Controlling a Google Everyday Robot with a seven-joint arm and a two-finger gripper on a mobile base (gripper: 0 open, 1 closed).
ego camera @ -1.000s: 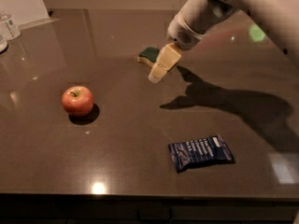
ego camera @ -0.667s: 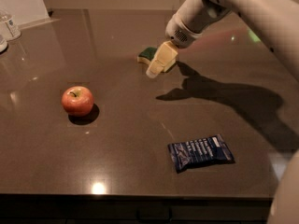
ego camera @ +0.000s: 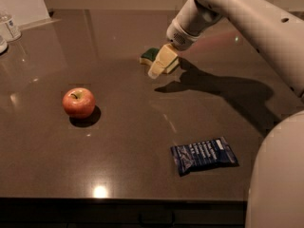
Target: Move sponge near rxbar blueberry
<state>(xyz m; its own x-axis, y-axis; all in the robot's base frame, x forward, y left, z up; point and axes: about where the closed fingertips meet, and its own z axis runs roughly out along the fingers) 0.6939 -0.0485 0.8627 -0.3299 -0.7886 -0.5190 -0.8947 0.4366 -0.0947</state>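
The end effector point(ego camera: 160, 66) hangs low over the far middle of the worktop point(ego camera: 123, 146), right at the sponge point(ego camera: 150, 55), whose dark green top shows just behind and to the left of the cream pads. It stands wide open, and does not have hold of the sponge. Compared with a second ago it has shifted only slightly toward the sponge, while the arm point(ego camera: 247, 18) now reaches in more steeply from the upper right, and a pale part of the robot's body point(ego camera: 278, 175) fills the lower right corner. The sponge lies where it lay before. The rxbar blueberry point(ego camera: 204, 156) rests flat near the front edge, well apart from the sponge, unmoved. The apple point(ego camera: 79, 102) sits at the left, also unmoved.
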